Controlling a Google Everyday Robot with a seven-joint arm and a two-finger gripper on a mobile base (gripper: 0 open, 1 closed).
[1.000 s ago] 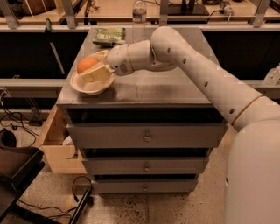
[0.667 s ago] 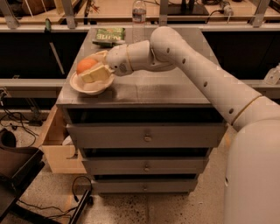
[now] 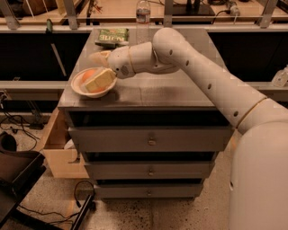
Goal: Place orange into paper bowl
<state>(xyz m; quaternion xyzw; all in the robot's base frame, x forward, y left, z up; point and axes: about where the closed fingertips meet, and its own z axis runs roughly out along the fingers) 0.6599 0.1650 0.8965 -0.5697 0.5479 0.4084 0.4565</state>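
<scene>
The orange [image 3: 88, 74] lies inside the off-white paper bowl [image 3: 77, 88], which stands at the front left corner of the grey cabinet top [image 3: 157, 92]. My gripper [image 3: 97, 68] is right over the bowl, reaching in from the right. It is open: one finger [image 3: 100, 56] sticks out above the bowl's far rim, the other finger [image 3: 101, 80] lies across the bowl and hides part of the orange. The orange rests in the bowl, free of the fingers.
A green snack bag [image 3: 112, 36] lies at the back of the cabinet top, with a water bottle [image 3: 142, 11] behind and to the right of it. A cardboard box [image 3: 56, 143] stands open at the cabinet's left. A dark chair [image 3: 18, 173] and cables are on the floor at lower left.
The fingers have spread apart and the orange has dropped from between them down into the bowl. The arm has barely moved.
</scene>
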